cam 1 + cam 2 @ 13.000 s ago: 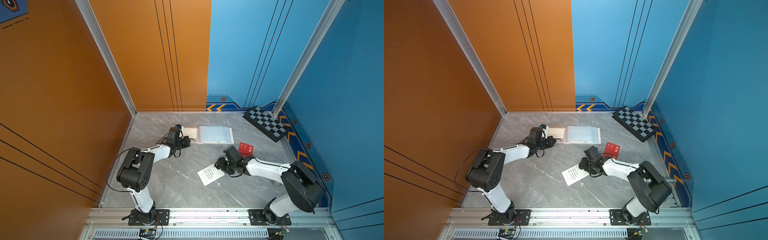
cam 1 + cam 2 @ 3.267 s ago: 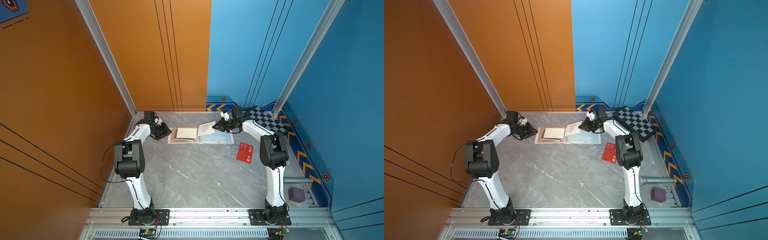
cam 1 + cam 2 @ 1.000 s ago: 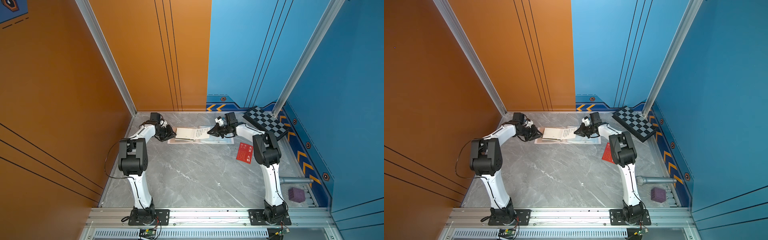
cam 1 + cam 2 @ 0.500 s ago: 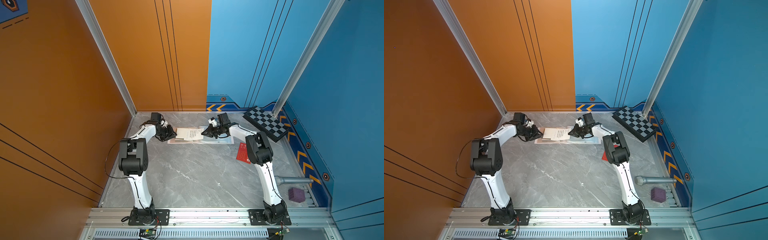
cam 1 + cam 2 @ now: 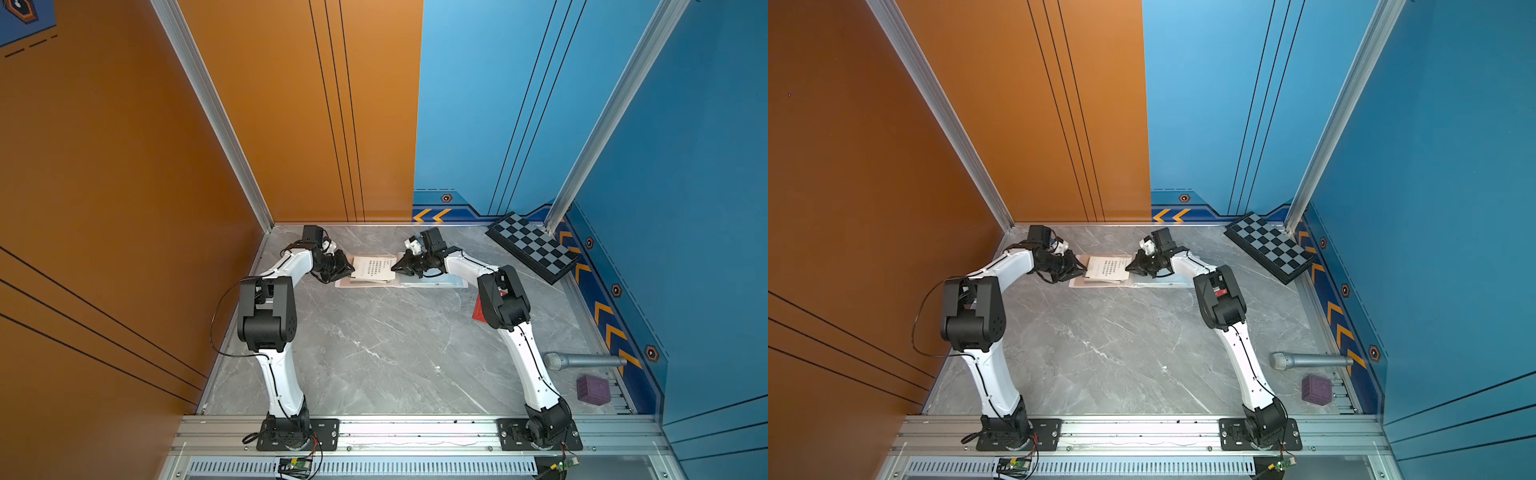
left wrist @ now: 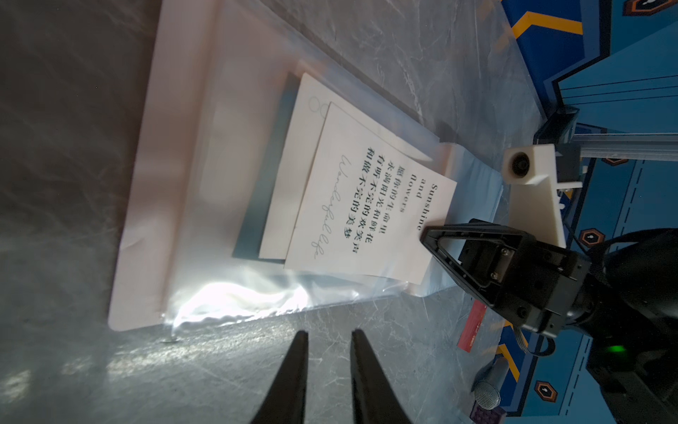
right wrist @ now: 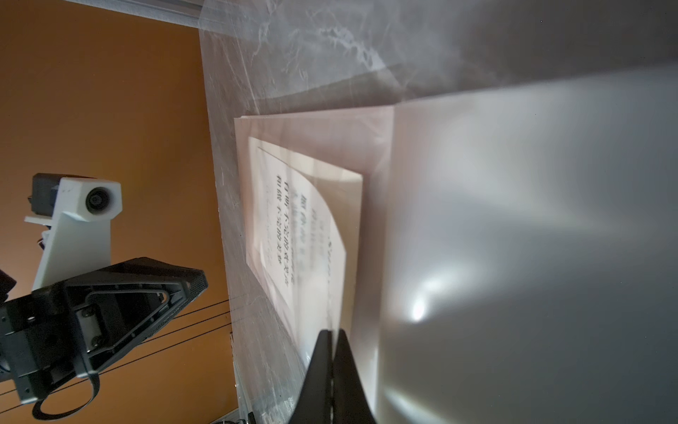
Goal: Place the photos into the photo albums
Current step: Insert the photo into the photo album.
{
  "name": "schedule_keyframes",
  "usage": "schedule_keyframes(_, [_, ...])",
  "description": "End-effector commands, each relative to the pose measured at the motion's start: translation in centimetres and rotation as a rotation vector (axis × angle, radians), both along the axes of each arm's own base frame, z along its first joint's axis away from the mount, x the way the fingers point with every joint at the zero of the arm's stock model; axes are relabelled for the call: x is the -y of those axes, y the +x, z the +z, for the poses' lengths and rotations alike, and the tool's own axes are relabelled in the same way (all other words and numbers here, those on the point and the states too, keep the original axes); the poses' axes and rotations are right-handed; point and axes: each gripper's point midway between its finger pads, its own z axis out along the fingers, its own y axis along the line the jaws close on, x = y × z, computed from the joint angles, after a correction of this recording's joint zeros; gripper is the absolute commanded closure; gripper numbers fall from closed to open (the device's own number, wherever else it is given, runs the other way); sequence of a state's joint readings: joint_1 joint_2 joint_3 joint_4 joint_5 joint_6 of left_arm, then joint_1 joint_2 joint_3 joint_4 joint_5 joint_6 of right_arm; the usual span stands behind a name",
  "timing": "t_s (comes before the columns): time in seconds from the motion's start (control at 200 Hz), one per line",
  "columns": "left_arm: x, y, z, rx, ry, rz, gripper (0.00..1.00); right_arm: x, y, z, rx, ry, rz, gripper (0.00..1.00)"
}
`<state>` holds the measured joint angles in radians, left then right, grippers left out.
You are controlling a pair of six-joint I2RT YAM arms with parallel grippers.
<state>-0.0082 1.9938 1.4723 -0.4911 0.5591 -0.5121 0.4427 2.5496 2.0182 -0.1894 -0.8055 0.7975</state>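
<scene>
The photo album [image 5: 343, 284] [image 5: 1077, 284] lies open at the back of the table, pink page on the left and clear bluish sleeve [image 5: 440, 282] on the right. My right gripper [image 5: 395, 268] [image 7: 332, 332] is shut on the edge of a white photo [image 5: 374, 268] [image 6: 367, 205] [image 7: 293, 227] with black print. This photo lies over another white photo [image 6: 290, 183] and a dark green one [image 6: 264, 183] on the pink page [image 6: 165, 183]. My left gripper [image 5: 351, 270] [image 6: 329, 334] stands at the album's left edge, open a little and holding nothing. A red photo [image 5: 478, 309] [image 6: 473, 326] shows partly behind the right arm.
A black-and-grey checkered board [image 5: 532, 247] leans in the back right corner. A microphone [image 5: 582, 360] and a purple cube [image 5: 593, 390] lie at the right edge near the front. Walls close off the back and both sides.
My right gripper has carried the white photo leftward, over the cards on the pink page. The left arm has hardly moved.
</scene>
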Motion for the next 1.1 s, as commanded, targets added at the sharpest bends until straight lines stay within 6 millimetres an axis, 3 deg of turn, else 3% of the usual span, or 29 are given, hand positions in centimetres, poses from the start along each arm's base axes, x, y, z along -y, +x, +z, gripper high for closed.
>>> schedule_keyframes(0.0, [0.7, -0.1, 0.9, 0.015, -0.002, -0.036, 0.77, -0.8, 0.8, 0.1, 0.009, -0.001, -0.022, 0.93])
schedule_keyframes(0.2, [0.9, -0.2, 1.0, 0.017, 0.002, -0.043, 0.77, -1.3, 0.5, 0.7, 0.020, 0.001, -0.012, 0.85])
schedule_keyframes(0.646, [1.2, -0.3, 1.1, 0.017, 0.004, -0.050, 0.77, 1.9, 0.0, 4.8, 0.140, -0.117, -0.046, 0.75])
schedule_keyframes(0.756, [1.1, -0.3, 1.1, 0.018, 0.008, -0.050, 0.77, 2.6, -0.1, 4.8, 0.158, -0.165, -0.046, 0.79])
schedule_keyframes(0.931, [1.2, -0.3, 1.2, 0.021, 0.011, -0.055, 0.77, 3.1, -0.4, 3.0, 0.149, -0.253, -0.026, 0.95])
schedule_keyframes(1.091, [1.4, -0.4, 1.2, 0.020, 0.017, -0.060, 0.77, 2.6, -1.0, 2.0, 0.135, -0.268, 0.003, 0.97])
